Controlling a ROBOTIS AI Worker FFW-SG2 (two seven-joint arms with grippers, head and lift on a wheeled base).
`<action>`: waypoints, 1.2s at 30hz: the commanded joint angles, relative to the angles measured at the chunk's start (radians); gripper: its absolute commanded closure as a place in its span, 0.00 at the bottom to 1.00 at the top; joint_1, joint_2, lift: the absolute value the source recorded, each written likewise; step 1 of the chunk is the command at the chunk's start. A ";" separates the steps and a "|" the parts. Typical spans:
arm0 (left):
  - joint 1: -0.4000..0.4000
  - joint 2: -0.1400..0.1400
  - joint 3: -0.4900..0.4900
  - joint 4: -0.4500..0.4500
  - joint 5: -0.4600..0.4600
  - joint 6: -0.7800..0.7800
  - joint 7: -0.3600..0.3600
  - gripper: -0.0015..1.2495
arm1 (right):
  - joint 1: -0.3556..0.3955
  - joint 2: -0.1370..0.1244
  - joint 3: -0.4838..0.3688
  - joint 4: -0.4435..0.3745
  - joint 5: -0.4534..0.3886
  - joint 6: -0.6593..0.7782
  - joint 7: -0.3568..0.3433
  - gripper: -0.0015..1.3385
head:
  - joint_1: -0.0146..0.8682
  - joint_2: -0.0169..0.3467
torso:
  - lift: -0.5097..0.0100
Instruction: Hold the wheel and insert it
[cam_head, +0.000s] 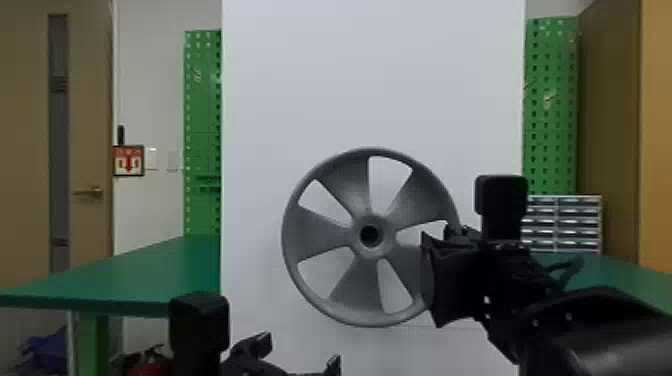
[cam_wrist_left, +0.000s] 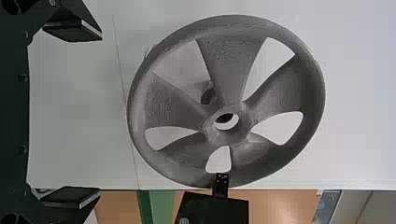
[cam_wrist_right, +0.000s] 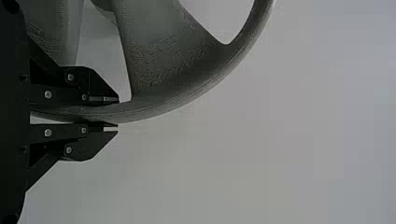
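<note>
Centre: five-spoke wheel (cam_head: 350, 182) | right pincer (cam_head: 439, 234) clamped to rim | bottom: left pincer (cam_head: 301, 349) gaping, empty | frame right: drawer cabinet (cam_head: 575, 225), contents hidden

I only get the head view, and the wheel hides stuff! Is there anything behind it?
Observer: Yes. Through one of the openings in the wheel, the left wrist view shows a grey, rounded part behind it.
Operator: Ooh! And is the right tool really holding the rim, or just next to it?
Observer: It has the rim: the right wrist view shows it running between the tool's two fingers, one on each side.
</note>
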 joint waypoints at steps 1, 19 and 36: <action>0.000 0.000 0.000 0.000 0.000 0.000 0.000 0.09 | -0.004 0.001 0.000 0.019 0.001 -0.013 0.008 0.97 | 0.03 0.48 | 0.07; 0.000 0.000 0.000 0.000 0.000 0.000 0.000 0.09 | -0.007 0.001 0.003 0.069 0.024 -0.088 0.031 0.97 | 0.03 0.48 | 0.07; 0.000 0.000 0.000 0.000 -0.001 0.000 0.000 0.09 | -0.021 0.001 0.006 0.113 0.031 -0.112 0.026 0.97 | 0.03 0.48 | 0.07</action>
